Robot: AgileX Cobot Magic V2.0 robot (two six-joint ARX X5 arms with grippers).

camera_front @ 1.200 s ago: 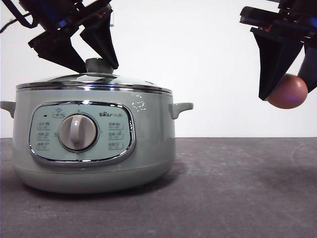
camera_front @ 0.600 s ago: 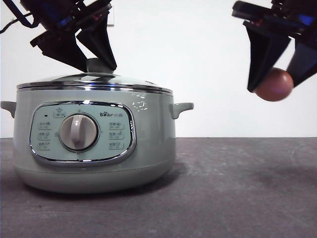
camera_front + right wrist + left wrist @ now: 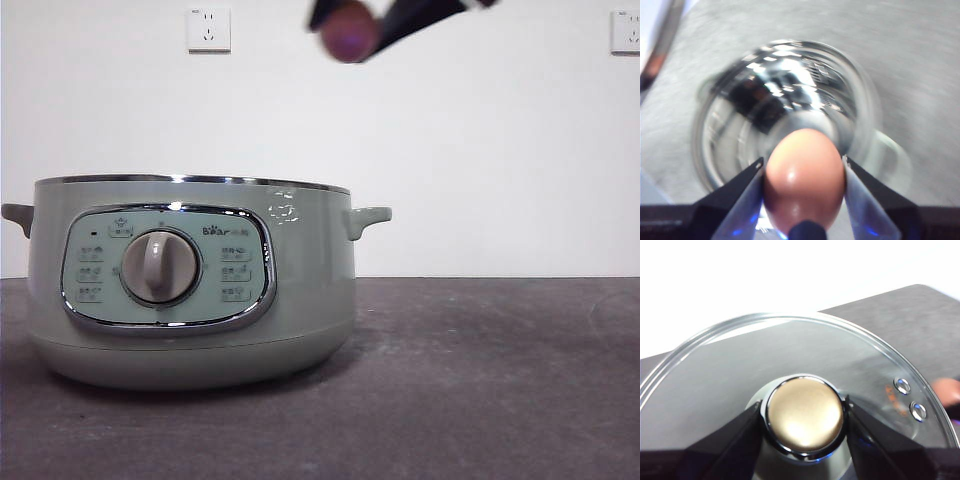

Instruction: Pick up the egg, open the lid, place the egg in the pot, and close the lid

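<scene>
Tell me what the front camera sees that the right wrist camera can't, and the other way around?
Only the front view shows the pot's outside: its dial, control panel and two wall sockets behind. Only the right wrist view looks down into the pot's shiny open inside and shows the right claw squeezing the egg from both sides. Both show the egg, held high over the uncovered pot. Neither clearly shows the lid; the left claw holds that by its knob.
</scene>
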